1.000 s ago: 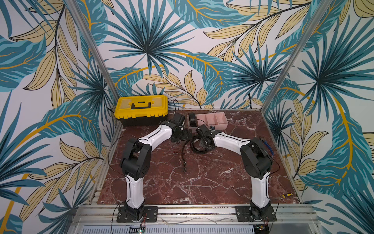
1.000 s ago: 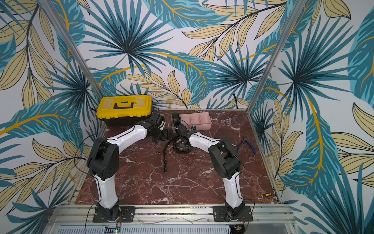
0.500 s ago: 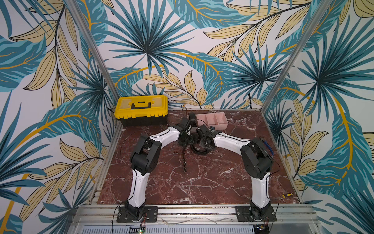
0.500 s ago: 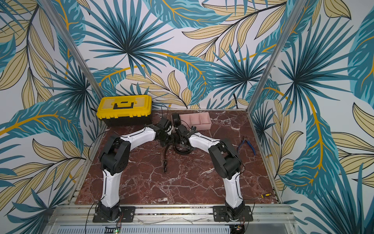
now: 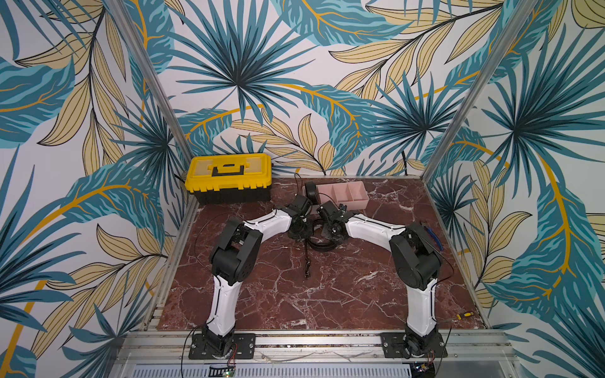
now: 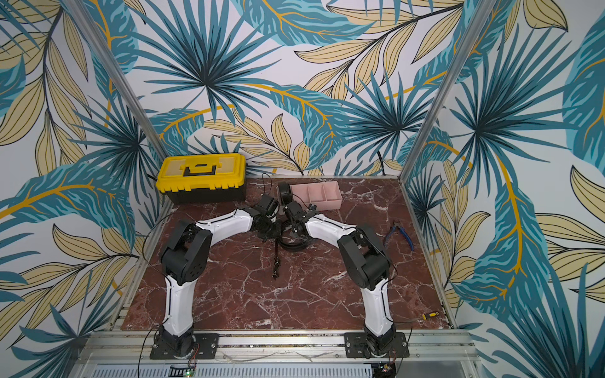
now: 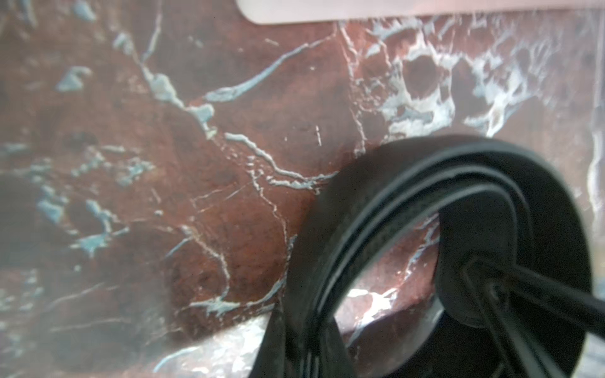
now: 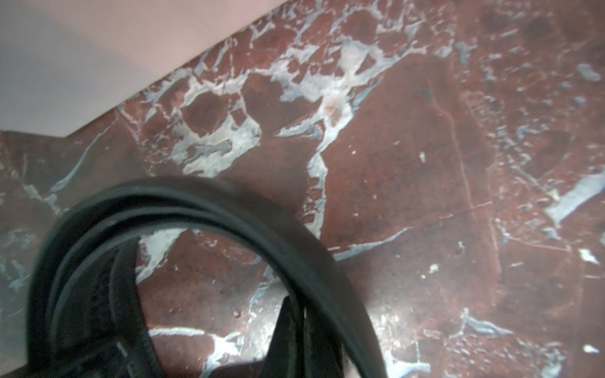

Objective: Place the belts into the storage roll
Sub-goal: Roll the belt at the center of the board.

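While wrist views catch the loose belt (image 7: 425,183) loop close-up, with fingertips closed on it, top views show left gripper (image 5: 298,229) and right gripper (image 5: 331,229) over it; 1 coiled belt (image 5: 311,193) sits in storage roll (image 5: 358,203) left-end compartment.

Top views: high above the 6 o'clock edge, facing 12 o'clock, whole scene shared. Wrist views: close over table (image 7: 229,98), both showing the looped belt (image 7: 425,150).

Your left arm (image 5: 268,224) and right arm (image 5: 371,225) reach inward, wrists pitched down, nearly meeting. Your right gripper (image 5: 330,234) is closed; your left gripper (image 5: 298,233) is closed on the belt too.
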`<state>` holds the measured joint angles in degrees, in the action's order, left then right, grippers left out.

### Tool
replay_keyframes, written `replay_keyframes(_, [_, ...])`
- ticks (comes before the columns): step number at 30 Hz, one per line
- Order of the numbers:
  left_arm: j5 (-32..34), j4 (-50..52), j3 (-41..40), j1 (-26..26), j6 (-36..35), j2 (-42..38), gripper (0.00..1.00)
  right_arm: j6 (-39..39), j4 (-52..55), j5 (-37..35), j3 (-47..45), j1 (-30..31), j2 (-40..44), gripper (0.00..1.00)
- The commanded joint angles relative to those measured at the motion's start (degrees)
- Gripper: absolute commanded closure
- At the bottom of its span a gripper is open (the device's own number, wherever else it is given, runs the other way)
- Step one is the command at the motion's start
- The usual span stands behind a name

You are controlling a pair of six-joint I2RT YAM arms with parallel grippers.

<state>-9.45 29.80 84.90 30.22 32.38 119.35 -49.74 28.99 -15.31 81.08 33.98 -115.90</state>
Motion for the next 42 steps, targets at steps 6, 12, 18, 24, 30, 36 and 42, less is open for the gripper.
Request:
replay_keyframes(6, [6.15,6.50,4.60,0.11,-7.32,2.52,1.00,5.86,-4.92,15.24,-4.91,0.32,4.31,0.69])
replay_keyframes(12, [10.32,10.51,7.66,0.90,-15.92,3.79,1.00,19.53,-5.00,17.12,-7.61,-0.50,14.72,0.00])
replay_keyframes(18, [16.19,14.73,12.14,3.53,-25.43,6.57,1.00,50.66,2.07,10.76,-7.35,-1.05,25.47,0.01])
replay_keyframes(24, [15.53,15.12,12.29,5.04,-34.60,6.91,1.00,62.99,-1.27,14.80,-14.95,-8.12,33.19,0.01])
replay_keyframes(30, [10.06,14.89,10.06,7.75,-48.29,5.02,1.00,104.65,13.65,29.50,-17.60,-12.34,36.56,0.01])
replay_keyframes(36, [3.45,8.25,0.29,8.10,-57.56,-0.85,1.00,106.80,16.17,33.01,-16.62,-13.80,34.72,0.04])
replay_keyframes(42, [3.99,5.09,-3.19,8.28,-59.62,-2.28,1.00,115.23,11.05,40.39,-20.83,-11.32,33.80,0.31])
